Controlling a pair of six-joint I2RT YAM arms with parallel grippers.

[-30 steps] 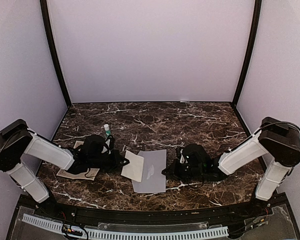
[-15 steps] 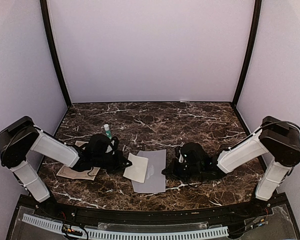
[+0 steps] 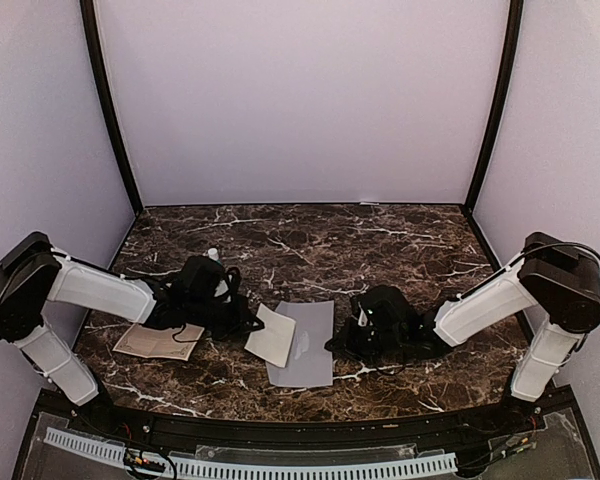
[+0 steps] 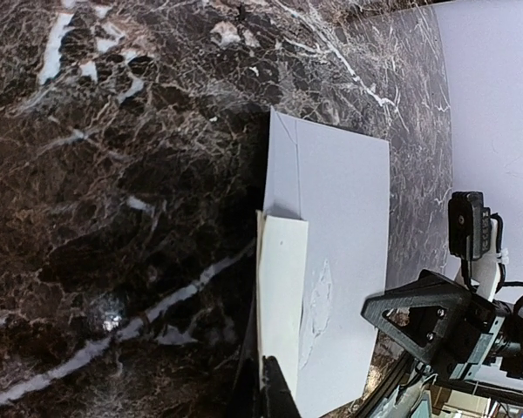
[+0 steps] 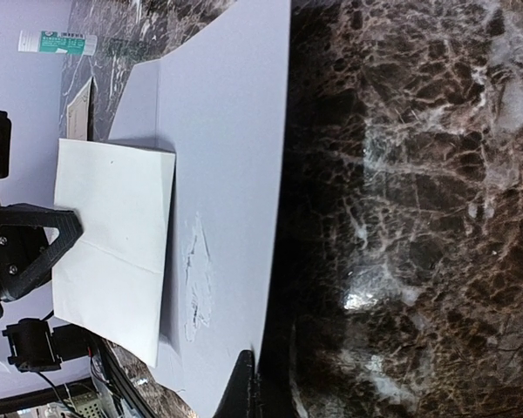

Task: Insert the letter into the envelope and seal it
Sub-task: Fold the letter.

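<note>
- Marble, dark brown with white veins, is forming the table (image 3: 400, 250) on which both arms are reaching low toward the middle.
- The envelope (image 3: 310, 350), pale grey-lavender, is lying flat near the front edge, between the two grippers, with a wrinkled patch near its centre.
- The letter (image 4: 283, 292), a folded cream sheet, is overlapping the envelope's left part, its far end sitting on the pale paper; whether it is entering the opening I cannot tell.
- The left gripper (image 4: 266, 390) is pinching the letter's near end, its fingers pressed together on the paper.
- The right gripper (image 5: 247, 387) is sitting at the envelope's right edge with its fingers pressed together; whether the paper is caught between them I cannot tell.
- A tan sheet (image 3: 160, 341) is lying under the left arm, well apart from the envelope.
- A small bottle (image 5: 57, 42) with a green label is standing behind the left gripper, toward the back of the table.
</note>
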